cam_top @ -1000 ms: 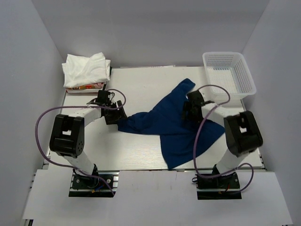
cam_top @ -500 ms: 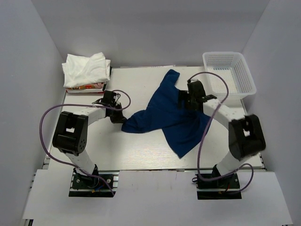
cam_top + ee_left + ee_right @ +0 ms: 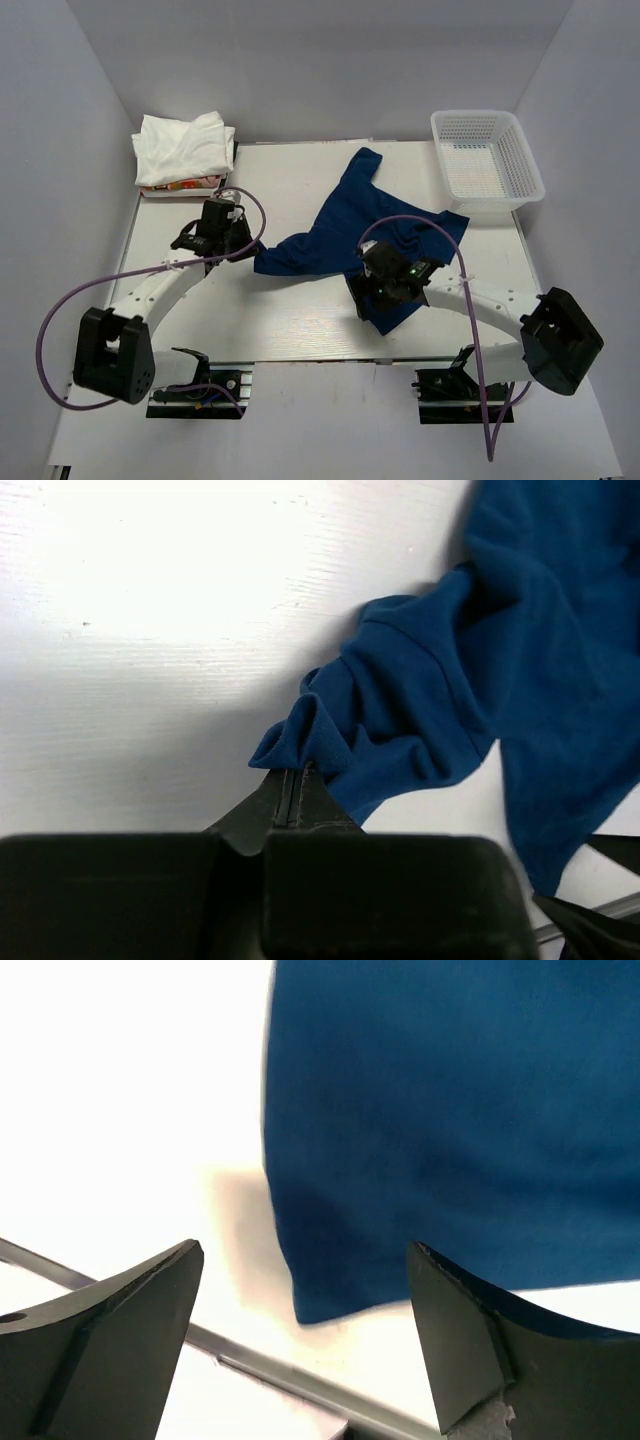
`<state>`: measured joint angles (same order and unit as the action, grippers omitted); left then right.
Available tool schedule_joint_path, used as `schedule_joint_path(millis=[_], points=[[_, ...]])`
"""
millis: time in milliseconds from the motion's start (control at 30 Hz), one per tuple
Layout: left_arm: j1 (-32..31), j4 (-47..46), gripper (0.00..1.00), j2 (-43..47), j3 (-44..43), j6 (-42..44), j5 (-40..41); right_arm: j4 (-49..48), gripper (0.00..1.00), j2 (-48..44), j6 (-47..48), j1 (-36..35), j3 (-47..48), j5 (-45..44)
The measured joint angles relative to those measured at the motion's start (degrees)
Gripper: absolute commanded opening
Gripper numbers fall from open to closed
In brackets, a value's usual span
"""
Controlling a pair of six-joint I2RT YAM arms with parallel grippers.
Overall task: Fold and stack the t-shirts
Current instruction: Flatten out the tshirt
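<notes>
A navy blue t-shirt (image 3: pixel 345 225) lies crumpled and partly spread in the middle of the table. My left gripper (image 3: pixel 250 256) is at its left end, shut on a bunched fold of the blue t-shirt (image 3: pixel 330 735), with its jaws (image 3: pixel 298 780) pressed together. My right gripper (image 3: pixel 368 300) hovers open over the shirt's near corner (image 3: pixel 330 1290), fingers (image 3: pixel 150 1300) wide apart and holding nothing. Folded white t-shirts (image 3: pixel 183 148) sit stacked at the back left. The shirt's print does not show.
A white mesh basket (image 3: pixel 520 160) stands at the back right corner. Something with red print (image 3: pixel 185 184) lies under the white stack. The table's front rail (image 3: pixel 260 1365) runs just beyond the shirt's near corner. Purple cables loop off both arms.
The right arm has swung from the shirt's far right side down to its near corner. The shirt has shifted back and spread rightward. The left gripper has stayed at the left end.
</notes>
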<state>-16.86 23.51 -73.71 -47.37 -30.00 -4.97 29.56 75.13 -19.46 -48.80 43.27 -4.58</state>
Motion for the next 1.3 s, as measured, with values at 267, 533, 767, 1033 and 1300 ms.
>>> schedule_joint_path(millis=[267, 533, 767, 1033, 1300], points=[[-0.70, 0.66, 0.00, 6.64, 0.83, -1.95, 1.38, 0.94, 0.24, 0.09, -6.67, -2.97, -6.23, -4.24], [-0.70, 1.57, 0.00, 8.68, -2.10, -3.72, 1.07, 5.51, 0.00, -6.27, -13.42, -3.50, -6.29, -13.49], [-0.70, 0.57, 0.00, 11.58, -15.56, -5.51, 4.04, 9.01, 0.00, -24.13, -13.64, -3.34, 8.07, -31.47], [-0.13, 3.28, 0.00, 8.92, -35.67, -6.95, 12.33, 1.11, 0.00, -31.89, 2.56, -3.34, 26.49, -40.72], [-0.13, 7.61, 0.00, 12.83, -46.80, -3.63, 19.78, -0.85, 0.00, -28.06, 17.81, -3.34, 46.18, -35.71]])
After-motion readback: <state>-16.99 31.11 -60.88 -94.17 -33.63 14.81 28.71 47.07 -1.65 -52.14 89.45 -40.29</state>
